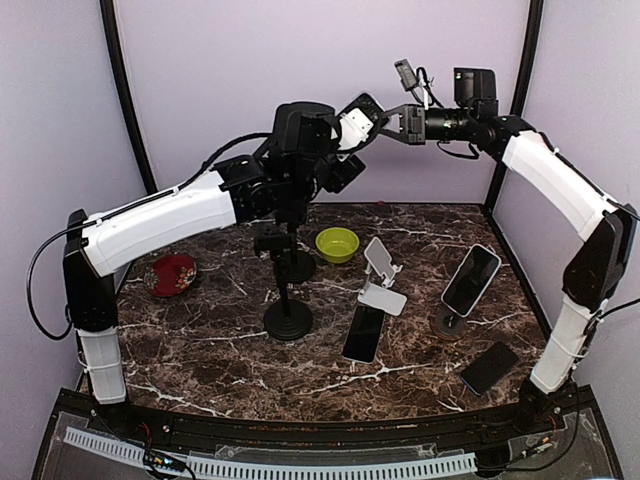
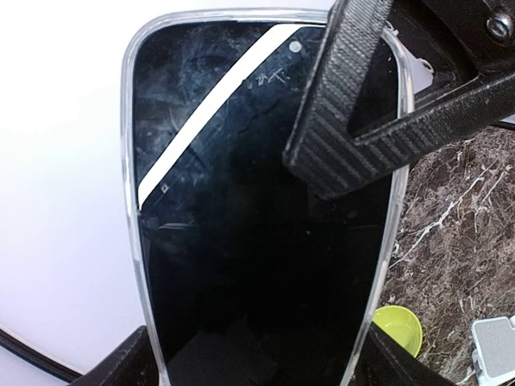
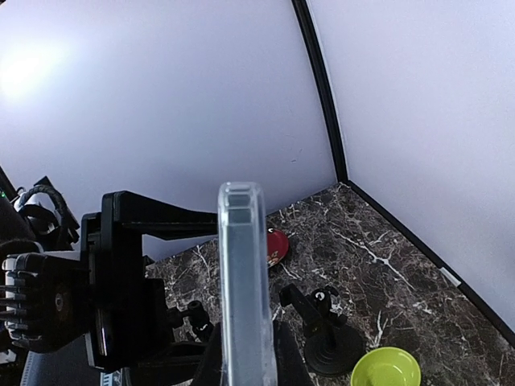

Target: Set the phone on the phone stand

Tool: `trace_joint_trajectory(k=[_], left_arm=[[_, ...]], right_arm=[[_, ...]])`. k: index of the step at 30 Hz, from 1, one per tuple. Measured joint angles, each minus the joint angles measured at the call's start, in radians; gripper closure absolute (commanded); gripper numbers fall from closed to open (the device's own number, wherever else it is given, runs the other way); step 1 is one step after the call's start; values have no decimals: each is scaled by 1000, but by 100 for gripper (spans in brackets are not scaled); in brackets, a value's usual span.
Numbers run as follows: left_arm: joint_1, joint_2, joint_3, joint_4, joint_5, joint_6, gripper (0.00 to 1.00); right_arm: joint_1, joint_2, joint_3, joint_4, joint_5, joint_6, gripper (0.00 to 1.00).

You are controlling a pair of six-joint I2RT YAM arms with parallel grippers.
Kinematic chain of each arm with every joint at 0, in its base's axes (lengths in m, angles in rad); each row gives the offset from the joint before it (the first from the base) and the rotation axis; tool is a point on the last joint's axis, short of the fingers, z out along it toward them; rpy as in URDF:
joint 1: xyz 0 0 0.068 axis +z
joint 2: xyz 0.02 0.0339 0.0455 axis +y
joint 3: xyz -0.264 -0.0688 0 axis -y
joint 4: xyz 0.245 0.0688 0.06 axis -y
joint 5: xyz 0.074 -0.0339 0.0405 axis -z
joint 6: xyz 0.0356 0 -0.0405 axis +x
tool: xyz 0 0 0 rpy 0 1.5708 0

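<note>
Phone (image 2: 257,225) hangs high above the counter (image 1: 200,350), in mid-air where your two arms meet, well apart from every stand below. Your left gripper (image 2: 257,374) has its jaws spread wide across the phone's width, bearing on the two long edges of the clear case. Your right gripper (image 3: 245,354) has its jaws closed narrow on the phone's front and back near the other end, with one carbon finger (image 2: 346,121) lying across the glass. Both hold it, so I judge the step in hand to be the handover from left to right.

To do it well, keep the right jaws clamped and hold both arms motionless while the left jaws let go. Open the left jaws fully, then draw the left arm straight back along the phone's length so that neither finger drags on the case. A sideways pull would likely twist the phone in the right grip, which covers only a small patch of smooth glass.

Plan the descent before you move. The white folding stand (image 1: 383,285) sits mid-counter, with a second phone (image 1: 365,333) lying flat just on its near side. The black pole stand (image 1: 288,318) is to its left. The round-base stand (image 1: 447,322) on the right already carries a third phone (image 1: 470,280). I cannot tell which empty stand is meant. For either, turn the phone upright on the way down and come in from above.
</note>
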Motion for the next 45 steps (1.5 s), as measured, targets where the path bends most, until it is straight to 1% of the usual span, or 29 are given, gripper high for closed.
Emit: trace_joint_trajectory(k=[2,4,13,17,20,22,24,26,30,32,34,35,38,41,43,45], left_arm=[[-3,2,7,-4,0,1,13],[-5,3,10,-5,-6,4,2],[-73,7,16,86,-76,74,1],[-112,11,26,123,-118,124,1],[-145,16,68,104,-152,127,1],[-162,16,117,26,-145,81,1],[-174,16,192,-104,-92,-20,1],[-182,5,248,-220,14,-128,2],[-183,-56,256,-393,245,-297,7],[-183,-78,256,-445,334,-354,12],[-183,-91,256,-490,428,-405,15],[-183,-92,256,-504,462,-424,16],[-183,-85,249,-554,561,-470,18],[-183,-71,222,-577,617,-492,18],[-183,-58,164,-586,658,-504,18],[-183,-48,145,-590,665,-505,19]], right_arm=[[-4,-3,-6,8,-5,-12,100],[-2,-10,-12,8,-5,-21,100],[4,-56,-25,-87,41,-42,100],[-23,-90,-25,-130,56,-68,100],[-80,-120,-25,-144,57,-88,100],[-123,-143,-31,-155,63,-119,100],[-161,-177,-50,-193,84,-179,100],[-176,-214,-75,-242,107,-253,100],[-169,-294,-135,-378,121,-446,100],[-169,-352,-193,-455,121,-549,100],[-168,-405,-257,-503,120,-615,100],[-168,-439,-303,-535,117,-658,100],[-156,-475,-363,-592,109,-730,100],[-122,-488,-415,-645,105,-797,100],[-89,-489,-452,-675,106,-834,100],[-62,-488,-482,-702,111,-861,100]])
